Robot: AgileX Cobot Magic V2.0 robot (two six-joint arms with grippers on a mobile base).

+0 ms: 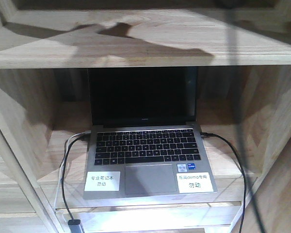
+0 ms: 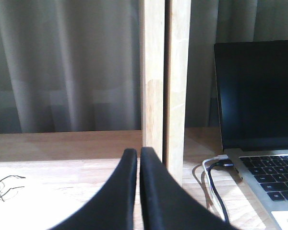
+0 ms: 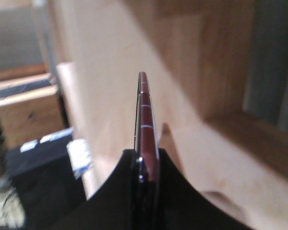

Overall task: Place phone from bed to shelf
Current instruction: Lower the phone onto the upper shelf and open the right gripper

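The phone shows edge-on in the right wrist view, a thin dark slab with a pinkish edge. My right gripper is shut on its lower part, and the phone sticks out over a pale board of the shelf. Low over another shelf board, my left gripper is shut with nothing between its black fingers, just in front of an upright wooden divider. The front view shows the shelf but neither gripper, only shadows on its upper board. The bed is out of view.
An open grey laptop fills the middle compartment, with cables plugged into both sides. It also lies to the right of the left gripper, laptop and cables. Grey curtain hangs behind the shelf.
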